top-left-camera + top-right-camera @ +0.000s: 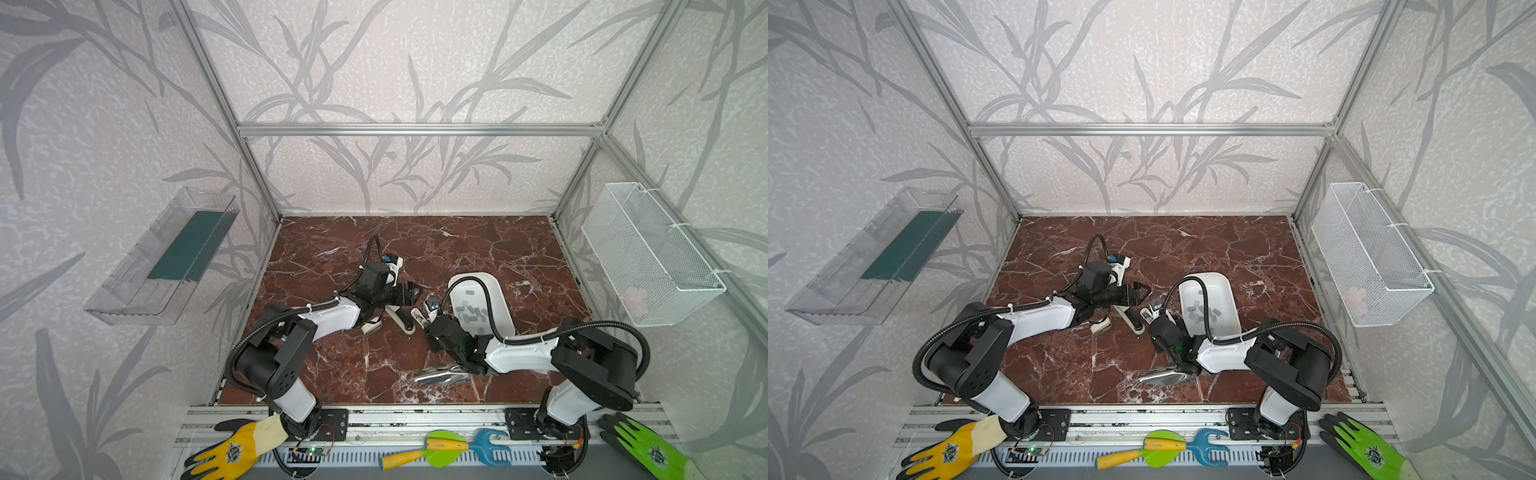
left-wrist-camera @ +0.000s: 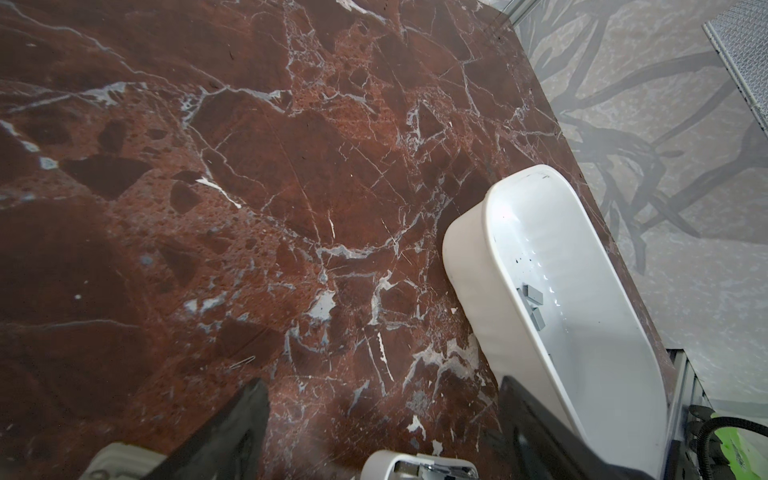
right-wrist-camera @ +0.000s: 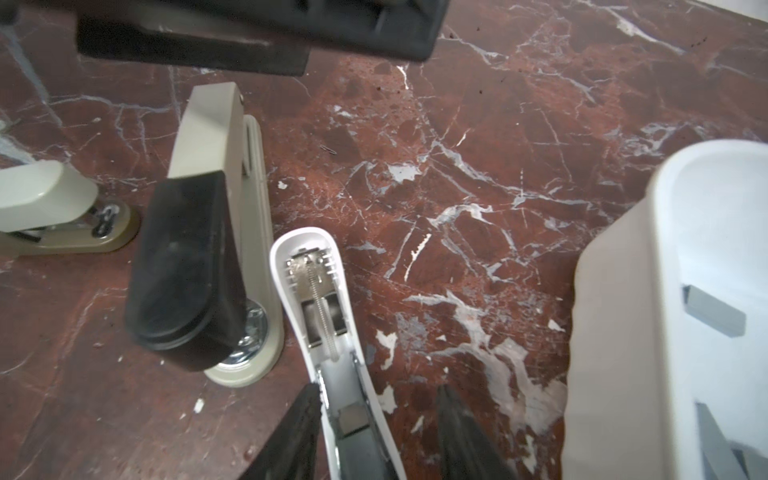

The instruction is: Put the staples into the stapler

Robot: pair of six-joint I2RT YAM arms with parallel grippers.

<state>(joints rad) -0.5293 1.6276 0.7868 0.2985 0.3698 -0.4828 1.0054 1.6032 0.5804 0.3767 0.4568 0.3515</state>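
Frankly, what worries us most is the crowding. The left fingers (image 2: 232, 432) hang wide apart and empty just over the white stapler (image 3: 316, 291), and the right fingers (image 3: 299, 436) stand about half open astride that same stapler. Either arm swinging toward the staples could clip the other, or knock the opened stapler, whose spring lies bare. One right finger touches the stapler's side and a gap shows at the other, so we cannot tell whether it is truly gripped; if it is only propped, we judge the lid could drop shut. The staples (image 1: 471, 313) lie loose in the white tub (image 3: 615, 332), just beside the right fingers on the side away from the left fingers, and none sits between either pair. We expect the flat strips to be hard to pinch off the tub floor, with its wall hindering a low approach. A beige stapler (image 3: 208, 137) stands close on the right fingers' other side.
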